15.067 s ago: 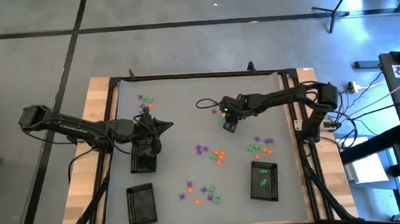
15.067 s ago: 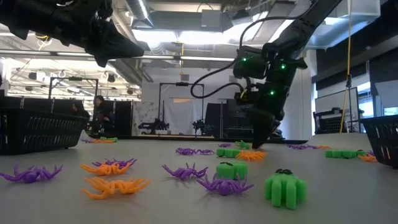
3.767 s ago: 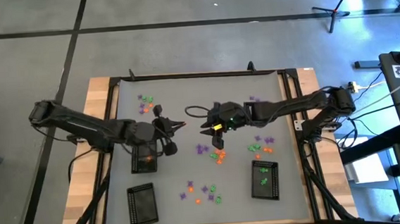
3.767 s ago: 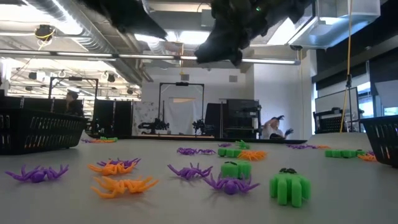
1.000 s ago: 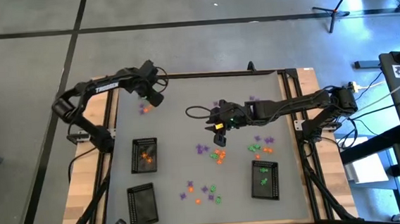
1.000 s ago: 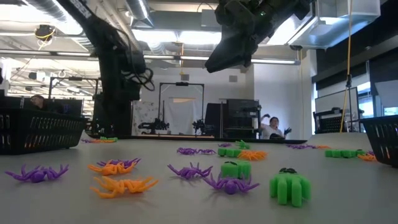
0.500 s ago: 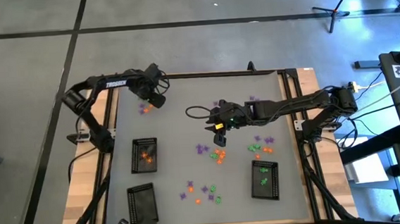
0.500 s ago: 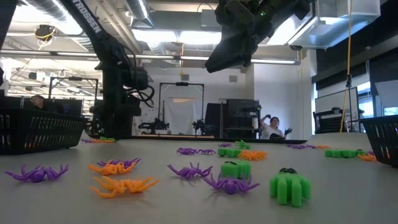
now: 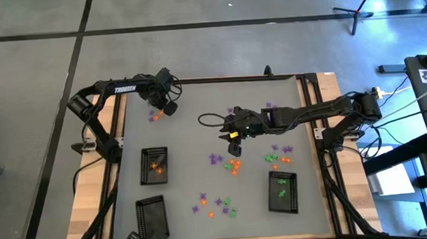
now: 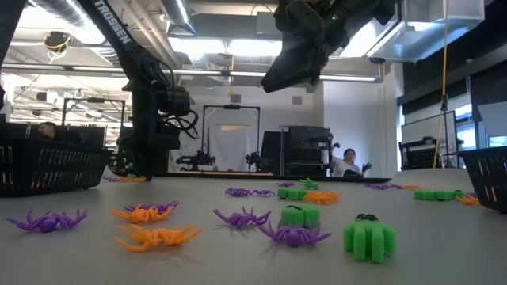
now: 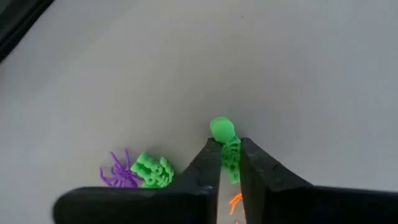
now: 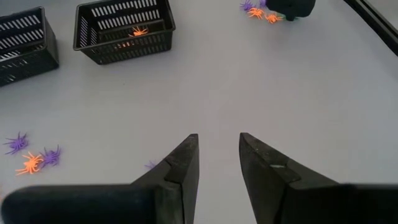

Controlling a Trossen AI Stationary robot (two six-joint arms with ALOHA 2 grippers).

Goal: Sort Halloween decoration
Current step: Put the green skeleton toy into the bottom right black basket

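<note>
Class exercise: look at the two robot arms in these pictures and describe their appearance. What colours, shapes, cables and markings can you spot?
Both arms are dark, slim and jointed. The left arm carries white TROSSEN lettering on one link. The right arm has a black cable looping out near its wrist. Each ends in two dark, flat, wedge-shaped fingers, seen on the left gripper and right gripper.

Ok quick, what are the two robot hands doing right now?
Left end effector: closed on a green skeleton.
Right end effector: open, holding nothing, above the table's middle.
</note>
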